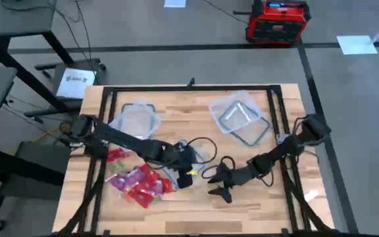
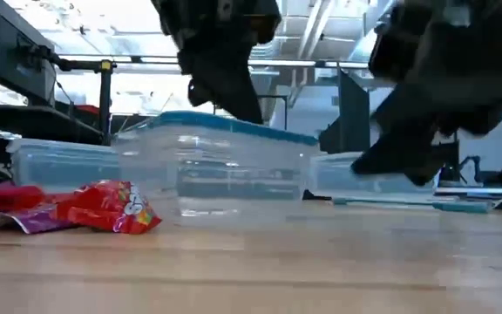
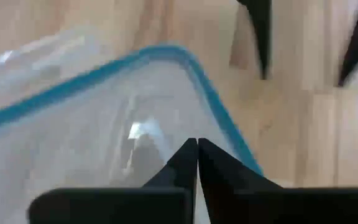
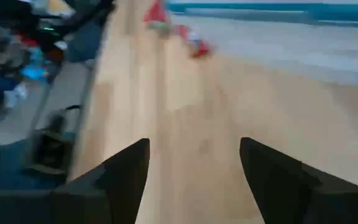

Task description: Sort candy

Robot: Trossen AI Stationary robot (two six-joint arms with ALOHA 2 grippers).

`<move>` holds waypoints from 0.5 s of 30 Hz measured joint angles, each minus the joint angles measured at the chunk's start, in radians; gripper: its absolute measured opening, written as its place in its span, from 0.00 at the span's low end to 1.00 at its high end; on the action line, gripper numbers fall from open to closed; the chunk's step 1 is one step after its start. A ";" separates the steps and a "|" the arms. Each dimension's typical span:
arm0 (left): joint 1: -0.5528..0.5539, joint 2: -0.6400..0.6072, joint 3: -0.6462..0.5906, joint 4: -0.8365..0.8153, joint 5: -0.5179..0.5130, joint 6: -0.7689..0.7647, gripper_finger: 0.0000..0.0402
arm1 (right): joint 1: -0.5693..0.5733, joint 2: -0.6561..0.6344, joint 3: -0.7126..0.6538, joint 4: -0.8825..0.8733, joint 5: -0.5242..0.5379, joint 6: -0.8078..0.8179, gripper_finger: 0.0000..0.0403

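- Beside the candy [image 1: 139, 183], my left gripper [image 1: 188, 172] hangs over a clear tub [image 3: 98, 130], pinched tight with nothing in it.
- Past that tub from the candy, my right gripper [image 1: 220, 185] waits wide open and holds nothing, ready to grab.
- No candy is in a tub yet.

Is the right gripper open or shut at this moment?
Open. In the right wrist view the right gripper shows its two dark fingers wide apart, with bare wooden table between them and nothing held.
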 joint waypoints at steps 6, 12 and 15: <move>-0.048 -0.003 -0.105 0.109 -0.217 -0.016 0.00 | -0.075 0.088 0.000 0.133 -0.074 -0.123 0.59; -0.062 -0.006 -0.166 0.174 -0.243 -0.036 0.00 | -0.147 0.094 -0.008 0.165 -0.101 -0.244 0.59; -0.062 -0.007 -0.204 0.211 -0.244 -0.035 0.00 | -0.188 0.093 -0.032 0.216 -0.106 -0.289 0.59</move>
